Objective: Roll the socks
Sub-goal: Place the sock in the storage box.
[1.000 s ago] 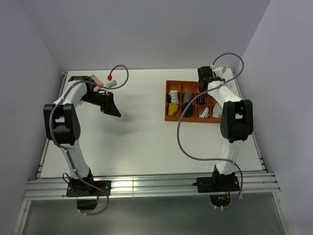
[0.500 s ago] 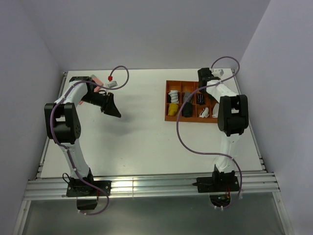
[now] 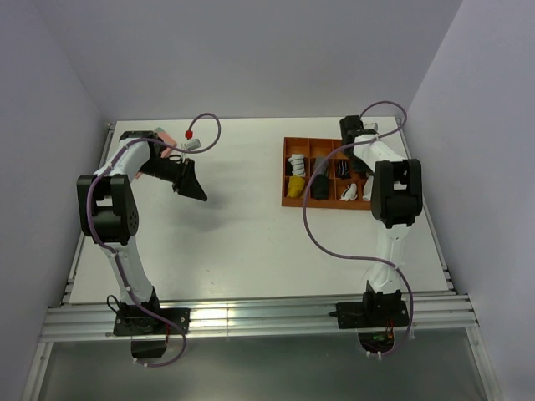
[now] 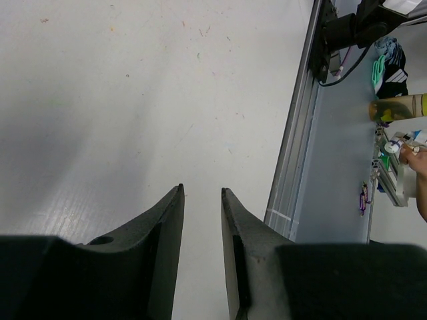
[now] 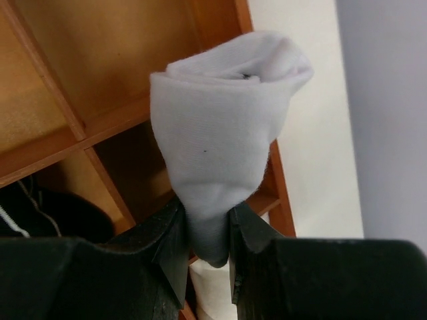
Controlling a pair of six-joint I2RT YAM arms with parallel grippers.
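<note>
Shifted slightly within the last second over the orange tray [image 3: 289,199] by the far right edge of the desk [image 3: 234,242], with the right pincer [image 5: 207,230] clamped on a rolled white sock [image 5: 220,120]. Suggests one roll done, ready for a compartment. Sticks out beyond the fingertips, above the tray's right-hand cells. Leaves the left pincer [image 4: 202,200] part-open, empty, over bare desk far left.

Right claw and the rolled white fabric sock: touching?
Touching. Right wrist view: both fingers of the right claw pinch the rolled white fabric sock, no gap either side, above the orange compartment tray.
</note>
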